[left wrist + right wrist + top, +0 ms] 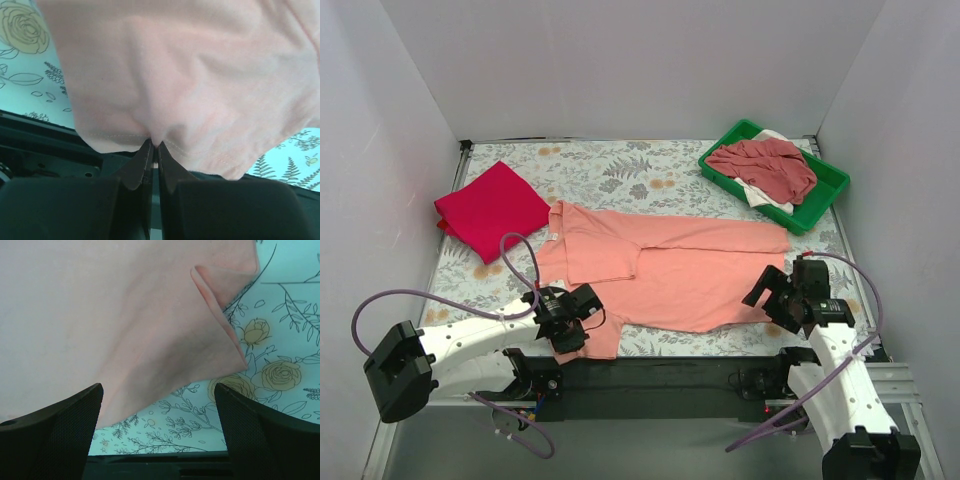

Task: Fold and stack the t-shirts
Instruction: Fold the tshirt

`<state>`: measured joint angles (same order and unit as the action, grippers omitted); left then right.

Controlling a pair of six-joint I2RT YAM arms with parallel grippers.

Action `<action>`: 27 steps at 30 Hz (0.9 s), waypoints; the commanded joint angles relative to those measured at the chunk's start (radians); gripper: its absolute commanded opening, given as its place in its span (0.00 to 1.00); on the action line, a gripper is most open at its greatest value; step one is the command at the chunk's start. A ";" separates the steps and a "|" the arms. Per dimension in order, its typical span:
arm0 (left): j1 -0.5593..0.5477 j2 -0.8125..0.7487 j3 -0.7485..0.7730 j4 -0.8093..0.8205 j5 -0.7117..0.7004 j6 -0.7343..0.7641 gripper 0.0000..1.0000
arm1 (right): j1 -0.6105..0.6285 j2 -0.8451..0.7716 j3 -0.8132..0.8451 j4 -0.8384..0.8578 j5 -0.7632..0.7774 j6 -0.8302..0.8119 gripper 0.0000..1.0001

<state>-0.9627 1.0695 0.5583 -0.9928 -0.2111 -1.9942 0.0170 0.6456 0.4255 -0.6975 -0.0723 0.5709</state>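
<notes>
Your salmon-pink shirt (670, 265) lies mid-desk (620, 165), only partly folded. Its long axis runs 9 to 3 o'clock, collar toward 9. Your left gripper (154, 145) is clenched on the near hem at 7, and your right gripper (158, 390) hangs released over the 4 o'clock edge. The crimson shirt (492, 208) sits folded at 10. The rose-red shirt (765, 165) and white shirt (760, 193) lie crumpled in the green tray (832, 182) at 2.
</notes>
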 commanded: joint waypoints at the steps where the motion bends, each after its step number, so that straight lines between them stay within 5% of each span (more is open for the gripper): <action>1: -0.002 -0.019 0.028 0.055 -0.054 -0.094 0.00 | -0.005 0.071 0.021 -0.055 -0.011 0.014 0.98; 13: -0.002 -0.092 0.002 0.106 -0.091 -0.071 0.00 | -0.040 0.054 0.036 -0.128 0.152 0.208 0.96; 24: -0.002 -0.105 -0.018 0.137 -0.096 -0.025 0.00 | -0.048 0.207 0.029 -0.040 0.207 0.261 0.63; 27: -0.002 -0.105 -0.020 0.132 -0.099 -0.026 0.00 | -0.048 0.215 0.015 -0.017 0.215 0.262 0.61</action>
<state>-0.9627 0.9775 0.5468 -0.8654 -0.2718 -1.9945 -0.0261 0.8566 0.4309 -0.7578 0.1101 0.8124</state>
